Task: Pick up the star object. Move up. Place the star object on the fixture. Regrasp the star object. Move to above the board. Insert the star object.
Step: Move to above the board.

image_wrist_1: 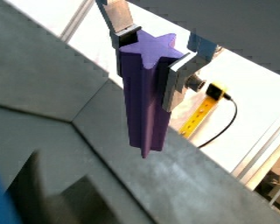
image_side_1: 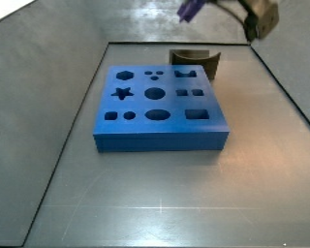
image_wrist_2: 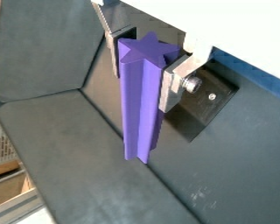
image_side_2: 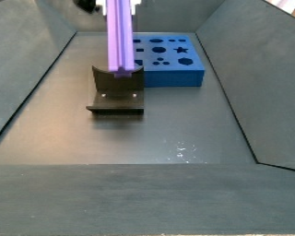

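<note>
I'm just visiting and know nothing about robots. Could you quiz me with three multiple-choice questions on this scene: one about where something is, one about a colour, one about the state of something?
1. Where is the purple star bar?
A. Lying on the blue board
B. Held tilted in the gripper, above the fixture
C. Flat on the floor

2. What colour is the board with the shaped holes?
A. Blue
B. Red
C. Yellow

3. What is the state of the star-shaped hole in the board?
A. Filled by the bar
B. Covered by the fixture
C. Empty

Answers:
1 B: in a side view the star bar hangs tilted over the dark fixture, and in both wrist views the gripper clamps its top.
2 A: the board is plainly blue.
3 C: the star hole shows only dark, with nothing in it.
</note>
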{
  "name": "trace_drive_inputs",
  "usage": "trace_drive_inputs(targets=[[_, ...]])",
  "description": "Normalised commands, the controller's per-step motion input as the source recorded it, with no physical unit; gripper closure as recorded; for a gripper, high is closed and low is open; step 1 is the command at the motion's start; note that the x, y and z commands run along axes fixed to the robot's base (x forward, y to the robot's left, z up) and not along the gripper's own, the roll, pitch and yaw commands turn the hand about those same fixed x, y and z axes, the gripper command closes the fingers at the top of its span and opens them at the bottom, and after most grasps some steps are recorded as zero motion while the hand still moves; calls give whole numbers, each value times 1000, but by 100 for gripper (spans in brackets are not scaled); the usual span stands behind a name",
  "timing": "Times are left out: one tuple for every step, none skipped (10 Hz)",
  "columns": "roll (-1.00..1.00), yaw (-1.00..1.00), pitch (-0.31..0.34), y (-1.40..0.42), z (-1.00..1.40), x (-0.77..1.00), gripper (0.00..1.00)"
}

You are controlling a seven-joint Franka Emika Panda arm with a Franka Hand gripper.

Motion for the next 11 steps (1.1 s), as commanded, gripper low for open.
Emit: trace_drive_inputs(targets=[[-51, -77, 73, 118, 907, -129, 100], [-57, -54, 93, 78, 724, -99, 100], [-57, -37, 103, 55, 605, -79, 100], [-53, 2, 121, 18, 304, -44, 100], [-54, 16, 123, 12, 179, -39, 100], [-1000, -64, -9, -1000, 360, -481, 100], [-1000, -60, -20, -1000, 380, -483, 100], [-1000, -61, -23, -1000, 392, -516, 100], [-1000, -64, -26, -1000, 378, -522, 100], [-1000, -67, -22, -1000, 382, -526, 100], [-1000, -69, -17, -1000, 389, -540, 100]])
